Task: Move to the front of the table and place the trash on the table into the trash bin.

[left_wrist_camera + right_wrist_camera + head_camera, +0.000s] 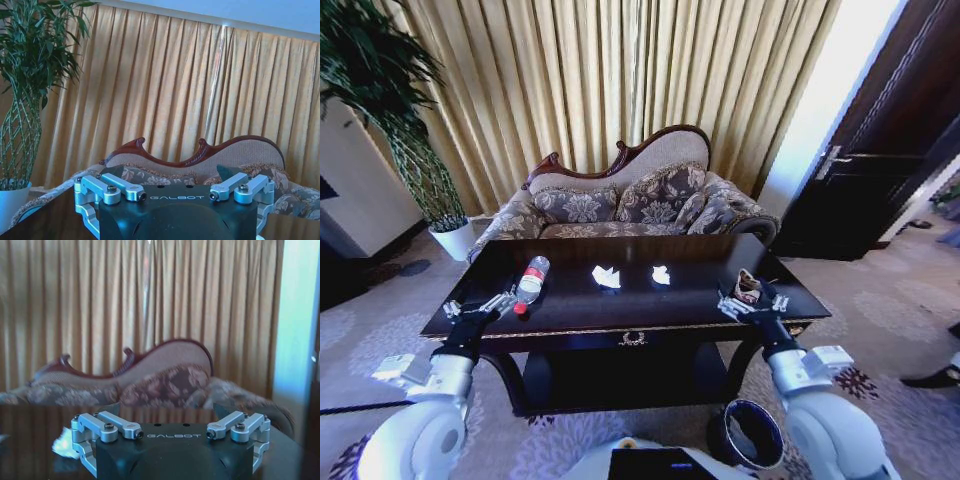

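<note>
The dark glossy table (580, 305) stands right in front of me. On it lie a clear plastic bottle (531, 281) with a red cap at the left, and two white paper wads (606, 277) (661, 274) in the middle. A small crumpled piece (748, 288) sits near the right end. My left gripper (478, 306) hovers open over the table's front left edge, just left of the bottle. Over the front right edge, my right gripper (752, 304) is open directly before the crumpled piece. The round dark trash bin (747, 432) with a pale rim stands on the carpet under my right arm.
A patterned sofa (630, 205) stands behind the table against gold curtains. A tall plant in a white pot (453, 238) is at the back left. A dark door (880, 170) is at the right. The table has a lower shelf (620, 375).
</note>
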### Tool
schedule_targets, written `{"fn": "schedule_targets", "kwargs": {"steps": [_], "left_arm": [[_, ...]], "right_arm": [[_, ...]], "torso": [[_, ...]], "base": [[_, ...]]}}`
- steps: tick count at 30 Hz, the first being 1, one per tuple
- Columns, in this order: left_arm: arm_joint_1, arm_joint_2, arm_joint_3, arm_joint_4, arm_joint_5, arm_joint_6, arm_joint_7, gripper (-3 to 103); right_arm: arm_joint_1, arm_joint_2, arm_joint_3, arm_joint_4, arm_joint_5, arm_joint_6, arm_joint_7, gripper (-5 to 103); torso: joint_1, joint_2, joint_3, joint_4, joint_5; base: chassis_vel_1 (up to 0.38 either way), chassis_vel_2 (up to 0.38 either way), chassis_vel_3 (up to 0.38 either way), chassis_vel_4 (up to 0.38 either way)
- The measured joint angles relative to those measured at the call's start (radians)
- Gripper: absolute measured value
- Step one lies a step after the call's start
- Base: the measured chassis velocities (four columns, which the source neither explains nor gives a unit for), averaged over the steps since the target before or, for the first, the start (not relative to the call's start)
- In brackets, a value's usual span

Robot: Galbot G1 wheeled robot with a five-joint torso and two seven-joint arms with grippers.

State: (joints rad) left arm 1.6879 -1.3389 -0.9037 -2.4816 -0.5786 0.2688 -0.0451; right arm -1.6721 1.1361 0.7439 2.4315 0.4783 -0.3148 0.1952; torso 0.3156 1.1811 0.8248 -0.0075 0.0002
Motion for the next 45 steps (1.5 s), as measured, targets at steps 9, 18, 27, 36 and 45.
{"fn": "schedule_targets", "kwargs": {"steps": [9,18,27,36,45], "left_arm": [[0.008,-0.007,-0.010,-0.005,-0.003,0.000,-0.001,100],[0.010,-0.012,-0.012,-0.002,-0.003,-0.008,-0.001,100],[0.017,-0.018,-0.014,0.009,-0.003,-0.023,-0.002,100],[0.017,-0.016,-0.017,0.010,-0.003,-0.029,-0.002,100],[0.013,-0.016,-0.014,0.009,-0.004,-0.030,-0.001,100]], "right_arm": [[0.047,-0.160,0.008,-0.074,0.183,-0.097,0.113,100],[0.062,-0.194,-0.001,-0.135,0.206,-0.110,0.126,100],[0.069,-0.188,0.009,-0.207,0.206,-0.102,0.122,100],[0.097,-0.190,0.002,-0.261,0.206,-0.085,0.114,100],[0.108,-0.190,0.000,-0.293,0.188,-0.064,0.081,99]], "torso": [[0.000,0.000,0.000,0.0001,-0.0002],[0.000,0.000,0.000,0.0001,-0.0002],[0.000,0.000,0.000,0.0000,-0.0002],[0.000,0.000,0.000,0.0001,-0.0001],[0.000,0.000,0.000,0.0000,-0.0002]], "base": [[0.000,0.000,0.000,0.000],[0.000,0.000,0.000,0.000],[0.000,0.000,0.000,0.000],[0.000,0.000,0.000,0.000],[0.000,0.000,0.000,0.000]]}}
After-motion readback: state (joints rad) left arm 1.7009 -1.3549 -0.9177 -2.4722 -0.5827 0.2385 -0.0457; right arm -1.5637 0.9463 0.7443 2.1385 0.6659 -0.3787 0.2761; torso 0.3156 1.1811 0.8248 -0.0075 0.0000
